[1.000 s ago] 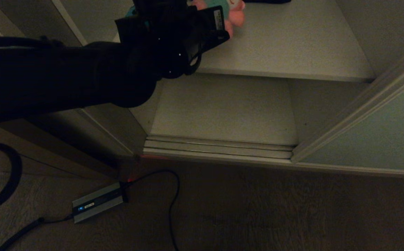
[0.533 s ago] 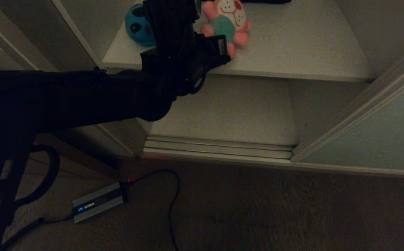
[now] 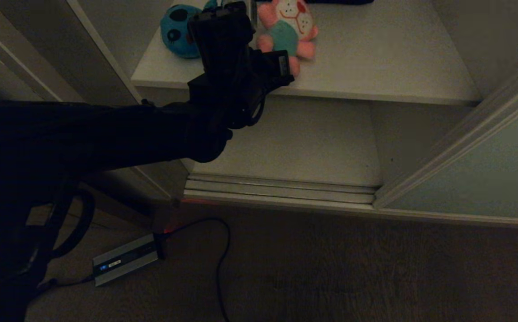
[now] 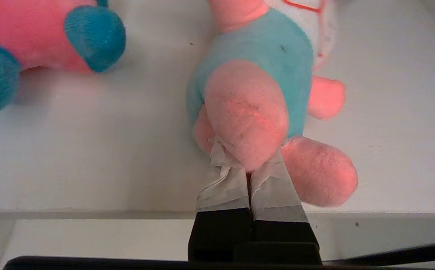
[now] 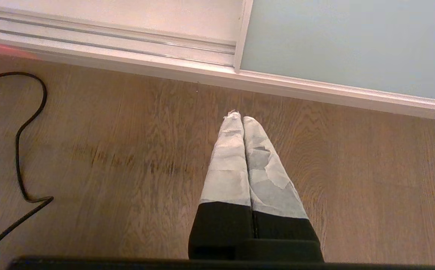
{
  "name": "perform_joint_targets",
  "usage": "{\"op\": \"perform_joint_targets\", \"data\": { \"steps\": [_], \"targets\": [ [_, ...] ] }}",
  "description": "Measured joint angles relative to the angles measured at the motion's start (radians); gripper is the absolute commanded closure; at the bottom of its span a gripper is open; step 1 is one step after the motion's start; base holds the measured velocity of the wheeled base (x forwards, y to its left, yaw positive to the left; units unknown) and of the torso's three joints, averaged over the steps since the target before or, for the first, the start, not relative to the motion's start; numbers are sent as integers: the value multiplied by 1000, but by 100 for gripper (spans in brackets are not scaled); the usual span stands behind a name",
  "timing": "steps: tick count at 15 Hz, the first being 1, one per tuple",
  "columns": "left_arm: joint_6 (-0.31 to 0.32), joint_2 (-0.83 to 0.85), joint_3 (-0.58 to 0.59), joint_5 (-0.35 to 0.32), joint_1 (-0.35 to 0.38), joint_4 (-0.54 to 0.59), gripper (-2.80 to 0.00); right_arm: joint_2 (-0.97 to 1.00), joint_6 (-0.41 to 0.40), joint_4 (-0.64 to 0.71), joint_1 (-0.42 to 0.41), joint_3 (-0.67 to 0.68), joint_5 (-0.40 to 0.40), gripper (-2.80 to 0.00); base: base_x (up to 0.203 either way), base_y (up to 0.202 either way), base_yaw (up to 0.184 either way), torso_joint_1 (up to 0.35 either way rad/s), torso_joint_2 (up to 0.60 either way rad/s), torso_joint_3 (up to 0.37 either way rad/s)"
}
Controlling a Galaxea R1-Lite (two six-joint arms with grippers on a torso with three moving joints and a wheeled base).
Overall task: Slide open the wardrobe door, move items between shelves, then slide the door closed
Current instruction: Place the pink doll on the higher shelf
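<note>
Moved: left gripper (image 4: 248, 165) has drawn back toward the upper shelf (image 3: 375, 67) edge, uncovering both toys.
Fingers: clamped on the pink toy (image 4: 251, 86) leg.
Meaning: likely dragging it off, toward the lower shelf (image 3: 294, 147).
Right gripper (image 5: 240, 120): together, over the floor (image 5: 108, 157).

The room is dim. A dark wood-grain floor (image 3: 330, 268) runs up to the wardrobe's pale sill track (image 3: 281, 190), which lies ahead of the right jaws. On the floor, off to the left of those jaws, a black cable (image 5: 22, 142) snakes away in loops; in the head view it leads to a small grey box (image 3: 124, 259) with a tiny blue light, lying flat on the boards. A reddish glow (image 3: 167, 231) shows where cable meets box. The wardrobe's inner side wall (image 3: 473, 40) is plain and pale, unlit near the top.
</note>
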Motion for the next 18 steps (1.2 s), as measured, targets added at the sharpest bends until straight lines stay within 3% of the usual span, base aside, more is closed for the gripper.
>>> {"op": "perform_joint_targets", "data": {
  "steps": [2, 3, 7, 13, 16, 17, 18],
  "targets": [
    [7, 2, 0, 2, 5, -5, 0, 0, 0, 0, 0, 0, 0, 0, 0, 0, 0, 0, 0, 0],
    [15, 3, 0, 4, 12, -5, -280, 0, 0, 0, 0, 0, 0, 0, 0, 0, 0, 0, 0, 0],
    [17, 7, -1, 4, 33, -26, -280, 0, 0, 0, 0, 0, 0, 0, 0, 0, 0, 0, 0, 0],
    [30, -9, 0, 4, 38, -144, -280, 0, 0, 0, 0, 0, -1, 0, 0, 0, 0, 0, 0, 0],
    [42, -98, 4, 4, 19, -105, -280, 0, 0, 0, 0, 0, 0, 0, 0, 0, 0, 0, 0, 0],
    [43, -140, 6, 5, 9, -58, 0, 0, 0, 0, 0, 0, 0, 0, 0, 0, 0, 0, 0, 0],
    [43, -190, 9, 5, -2, 17, 0, 0, 0, 0, 0, 0, -1, 0, 0, 0, 0, 0, 0, 0]
  ]
}}
